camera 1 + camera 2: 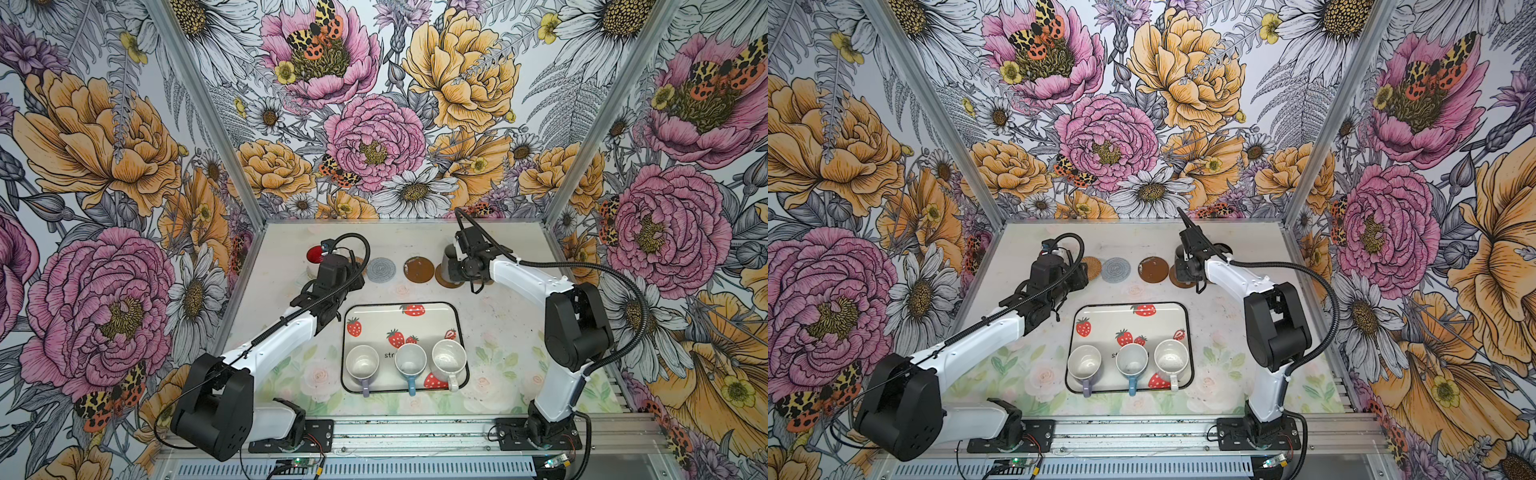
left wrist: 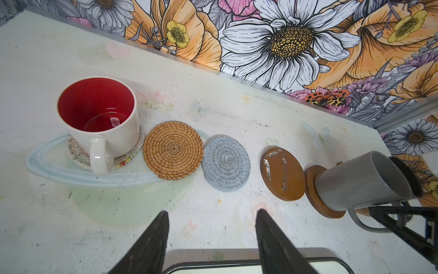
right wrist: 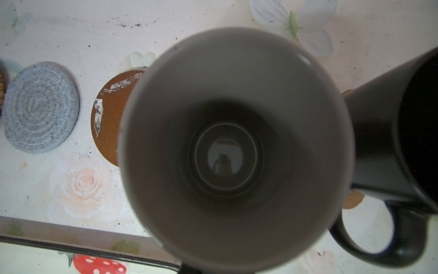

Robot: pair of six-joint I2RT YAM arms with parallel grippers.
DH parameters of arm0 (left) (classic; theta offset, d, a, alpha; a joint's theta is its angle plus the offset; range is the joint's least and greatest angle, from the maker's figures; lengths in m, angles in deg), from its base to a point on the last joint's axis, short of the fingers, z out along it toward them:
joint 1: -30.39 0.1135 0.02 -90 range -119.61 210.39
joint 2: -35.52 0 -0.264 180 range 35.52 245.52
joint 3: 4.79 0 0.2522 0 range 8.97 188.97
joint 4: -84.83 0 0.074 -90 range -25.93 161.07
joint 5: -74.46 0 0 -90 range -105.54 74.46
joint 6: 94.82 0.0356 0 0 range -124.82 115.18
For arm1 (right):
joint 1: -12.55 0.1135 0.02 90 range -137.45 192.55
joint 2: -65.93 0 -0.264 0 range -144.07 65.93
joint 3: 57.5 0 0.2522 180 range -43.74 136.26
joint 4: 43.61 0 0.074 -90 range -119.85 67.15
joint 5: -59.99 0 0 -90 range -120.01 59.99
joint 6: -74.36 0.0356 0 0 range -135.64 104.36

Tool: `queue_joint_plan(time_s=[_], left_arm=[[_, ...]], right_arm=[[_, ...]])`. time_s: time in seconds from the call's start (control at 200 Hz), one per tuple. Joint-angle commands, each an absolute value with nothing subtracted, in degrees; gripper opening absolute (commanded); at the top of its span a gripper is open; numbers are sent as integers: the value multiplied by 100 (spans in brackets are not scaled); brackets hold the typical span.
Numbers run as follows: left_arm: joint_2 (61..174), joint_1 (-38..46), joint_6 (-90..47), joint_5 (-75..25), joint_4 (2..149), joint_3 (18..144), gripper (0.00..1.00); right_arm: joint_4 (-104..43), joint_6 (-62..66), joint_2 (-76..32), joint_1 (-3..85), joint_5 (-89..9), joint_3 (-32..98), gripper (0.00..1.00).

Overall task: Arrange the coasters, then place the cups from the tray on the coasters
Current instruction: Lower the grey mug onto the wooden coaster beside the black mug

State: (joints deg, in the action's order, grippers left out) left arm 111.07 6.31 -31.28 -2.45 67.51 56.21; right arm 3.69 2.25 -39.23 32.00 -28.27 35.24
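Note:
Along the far side runs a row of coasters. A white cup with red inside (image 2: 99,118) stands on a pale zigzag-patterned coaster (image 2: 78,154). Beside it lie a bare tan woven coaster (image 2: 173,149), a grey woven coaster (image 2: 226,162) and a brown disc (image 2: 283,174). A grey cup (image 2: 362,180) rests its base on a second brown disc (image 2: 312,189), with my right gripper (image 2: 384,213) shut on its handle. A black cup (image 3: 384,142) stands beside it on a tan coaster (image 3: 353,200). My left gripper (image 2: 212,213) hangs open and empty over bare table.
The strawberry tray (image 1: 405,316) lies at the middle front, its far edge just under my left gripper. It holds a lilac cup (image 1: 362,363), a light blue cup (image 1: 410,359) and a speckled white cup (image 1: 449,357) in a row. Flowered walls close three sides.

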Motion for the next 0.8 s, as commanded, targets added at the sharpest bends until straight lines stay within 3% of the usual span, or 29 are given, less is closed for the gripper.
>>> queue_joint_plan(time_s=[0.0, 0.796], left_arm=[[11128, 683, -3058, -485, 6857, 5690, 60], [11137, 684, -3060, -446, 6863, 5694, 60]], right_arm=[[-111, 158, -3883, 3155, -2690, 3773, 0], [-102, 285, -3998, 3154, -2930, 3747, 0]])
